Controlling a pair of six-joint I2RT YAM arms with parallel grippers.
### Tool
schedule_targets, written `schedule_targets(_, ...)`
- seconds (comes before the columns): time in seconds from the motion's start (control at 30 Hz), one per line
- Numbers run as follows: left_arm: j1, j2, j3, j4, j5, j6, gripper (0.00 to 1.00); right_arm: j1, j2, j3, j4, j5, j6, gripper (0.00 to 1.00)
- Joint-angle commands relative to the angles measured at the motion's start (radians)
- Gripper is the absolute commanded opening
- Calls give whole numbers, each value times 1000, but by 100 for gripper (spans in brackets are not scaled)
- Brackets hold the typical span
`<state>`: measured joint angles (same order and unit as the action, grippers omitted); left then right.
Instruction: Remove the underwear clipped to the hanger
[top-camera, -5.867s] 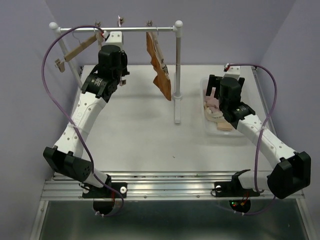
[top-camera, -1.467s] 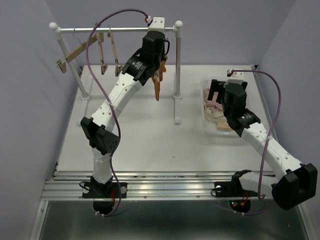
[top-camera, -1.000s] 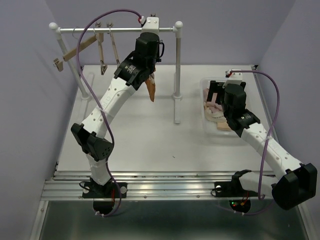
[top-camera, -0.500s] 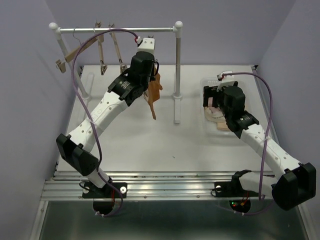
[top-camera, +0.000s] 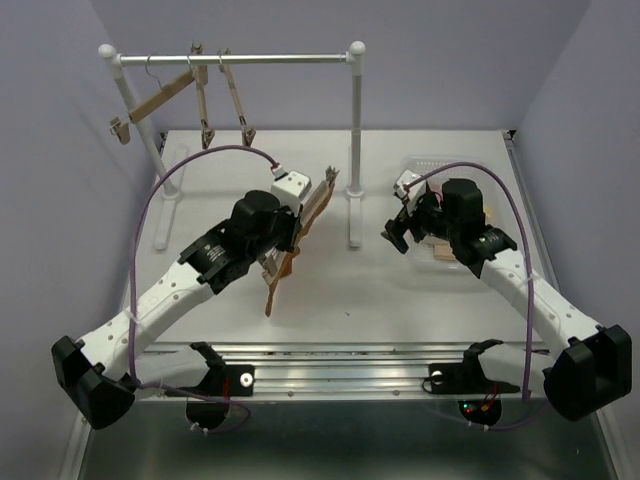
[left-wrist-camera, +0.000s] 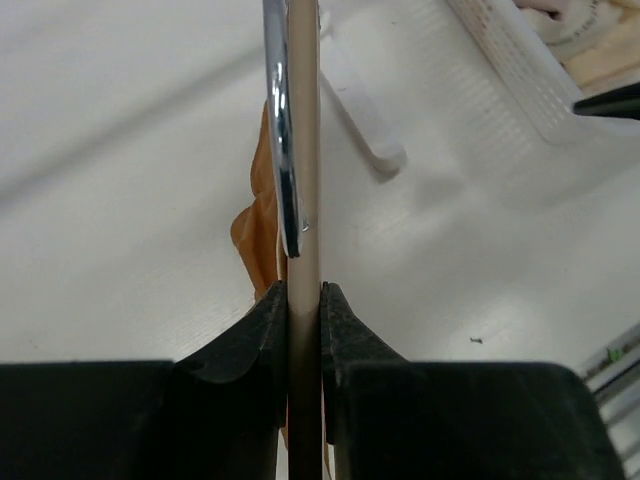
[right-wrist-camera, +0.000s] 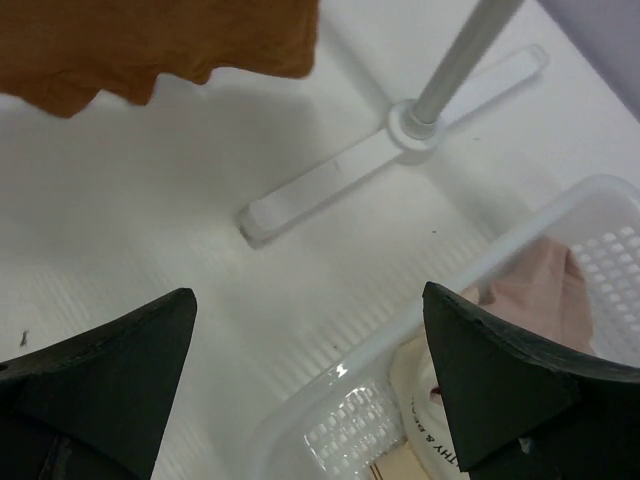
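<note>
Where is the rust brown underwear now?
The rust brown underwear hangs from the hanger held by the left gripper, in the middle of the top view, left of the rack's right post.

The hanger (left-wrist-camera: 303, 150) hides most of the rust brown brief (left-wrist-camera: 256, 228) in the left wrist view.

Only one piece of print is being shown, by the right wrist camera: small dark lettering on the pale cream fabric brief (right-wrist-camera: 415, 390) lying in the white perforated plastic basket (right-wrist-camera: 335, 432). It is being blurred and cut off by the frame edge, so no word is being made out.
</note>
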<state>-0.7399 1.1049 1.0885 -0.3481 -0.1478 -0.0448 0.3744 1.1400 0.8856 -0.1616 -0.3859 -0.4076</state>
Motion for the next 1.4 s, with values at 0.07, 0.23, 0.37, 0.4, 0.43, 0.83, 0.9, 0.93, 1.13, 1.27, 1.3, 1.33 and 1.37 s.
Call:
schedule_targets(0.07, -32, -146, -71, 71, 224, 77, 0, 3, 32, 156, -281, -261, -328, 100)
schedule_targets(0.23, -42, -135, -58, -14, 300, 126, 0, 3, 110, 346, -508, -327, -552, 100)
schedule_targets(0.37, -47, -114, -47, -42, 324, 166, 0, 3, 190, 495, -673, -343, -686, 100)
schedule_targets(0.4, -47, -114, -48, -42, 326, 172, 0, 3, 204, 522, -702, -341, -707, 100)
schedule_targets(0.43, -50, -116, -49, -42, 327, 181, 0, 3, 233, 573, -764, -349, -730, 100)
schedule_targets(0.83, -75, -117, -36, -55, 346, 201, 0, 35, 448, 883, -1122, -418, -984, 100)
schedule_targets(0.9, -76, -116, -33, -55, 343, 203, 0, 47, 463, 901, -1135, -413, -985, 100)
schedule_targets(0.93, -78, -119, -33, -55, 344, 204, 0, 58, 477, 915, -1141, -409, -985, 100)
schedule_targets(1.13, -79, -123, -35, -52, 338, 197, 0, 87, 517, 932, -1150, -387, -979, 96)
schedule_targets(1.27, -79, -120, -38, -52, 337, 197, 0, 107, 543, 960, -1168, -384, -968, 86)
schedule_targets(1.3, -81, -120, -39, -52, 332, 197, 0, 116, 544, 963, -1170, -383, -962, 82)
schedule_targets(1.33, -79, -120, -39, -54, 330, 197, 0, 116, 547, 964, -1170, -378, -959, 79)
schedule_targets(1.37, -79, -119, -38, -52, 329, 197, 0, 116, 547, 966, -1168, -375, -958, 76)
